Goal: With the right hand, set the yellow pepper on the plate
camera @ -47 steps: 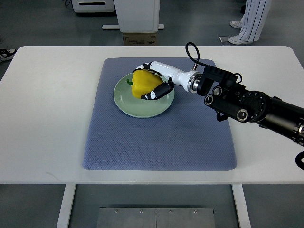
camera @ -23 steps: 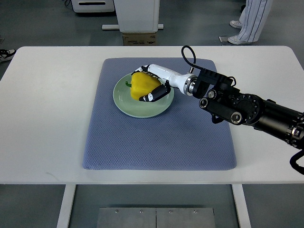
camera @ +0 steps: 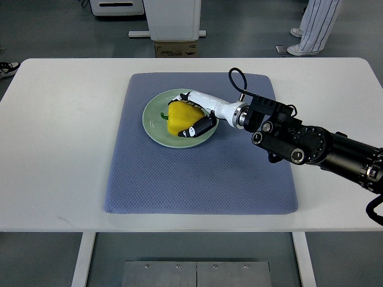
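Note:
A yellow pepper [camera: 180, 116] with a green stem rests on the pale green plate [camera: 153, 125], which sits on the upper middle of the blue-grey mat [camera: 197, 173]. My right hand [camera: 189, 113] reaches in from the right, its white and black fingers [camera: 199, 125] curled around the pepper's right side and touching it. The black forearm runs back toward the right edge. My left arm does not show.
The white table [camera: 60, 149] carries the mat. Beyond its far edge stand a white machine base [camera: 173, 24] and a cardboard box [camera: 176, 49]. A person's striped trouser legs [camera: 314, 24] show at top right, a shoe [camera: 7, 69] at far left.
The hand and pepper have shifted slightly down and left over the plate, and the forearm has come in lower. The grip on the pepper looks unchanged.

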Robot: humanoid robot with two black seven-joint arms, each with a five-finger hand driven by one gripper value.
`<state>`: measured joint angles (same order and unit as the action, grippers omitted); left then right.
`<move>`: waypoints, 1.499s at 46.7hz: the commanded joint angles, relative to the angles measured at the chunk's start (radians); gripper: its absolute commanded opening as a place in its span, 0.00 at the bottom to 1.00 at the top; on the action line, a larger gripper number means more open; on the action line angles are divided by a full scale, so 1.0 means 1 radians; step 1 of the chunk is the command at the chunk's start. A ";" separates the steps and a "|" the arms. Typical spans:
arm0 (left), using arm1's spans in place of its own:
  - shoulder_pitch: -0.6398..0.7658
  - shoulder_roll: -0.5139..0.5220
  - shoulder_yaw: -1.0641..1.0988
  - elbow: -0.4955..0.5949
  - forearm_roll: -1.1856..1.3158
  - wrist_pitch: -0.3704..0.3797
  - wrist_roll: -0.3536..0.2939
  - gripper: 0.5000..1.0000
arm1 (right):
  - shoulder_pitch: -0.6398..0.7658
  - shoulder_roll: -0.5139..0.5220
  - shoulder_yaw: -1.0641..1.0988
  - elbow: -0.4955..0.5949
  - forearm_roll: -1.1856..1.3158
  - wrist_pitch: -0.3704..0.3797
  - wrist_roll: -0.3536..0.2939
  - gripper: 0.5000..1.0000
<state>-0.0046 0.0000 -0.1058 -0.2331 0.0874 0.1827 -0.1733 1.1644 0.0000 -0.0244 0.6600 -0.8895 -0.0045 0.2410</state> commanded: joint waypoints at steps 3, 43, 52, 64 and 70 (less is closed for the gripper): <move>0.000 0.000 0.000 0.000 0.000 0.000 0.000 1.00 | -0.002 0.000 0.003 -0.003 0.010 -0.003 0.000 0.40; 0.000 0.000 0.000 0.000 0.000 0.000 0.000 1.00 | -0.005 0.000 0.086 0.000 0.133 -0.028 0.000 1.00; 0.000 0.000 0.000 0.000 0.000 0.000 0.000 1.00 | -0.019 -0.037 0.169 0.003 0.179 -0.028 -0.002 1.00; 0.000 0.000 0.000 0.000 0.000 0.001 0.000 1.00 | -0.103 -0.138 0.400 0.003 0.192 -0.028 -0.019 1.00; 0.000 0.000 0.000 0.000 0.000 0.000 0.000 1.00 | -0.152 -0.164 0.526 0.001 0.195 -0.028 -0.037 1.00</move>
<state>-0.0044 0.0000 -0.1058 -0.2331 0.0874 0.1825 -0.1735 1.0362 -0.1546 0.4405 0.6628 -0.6967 -0.0323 0.2132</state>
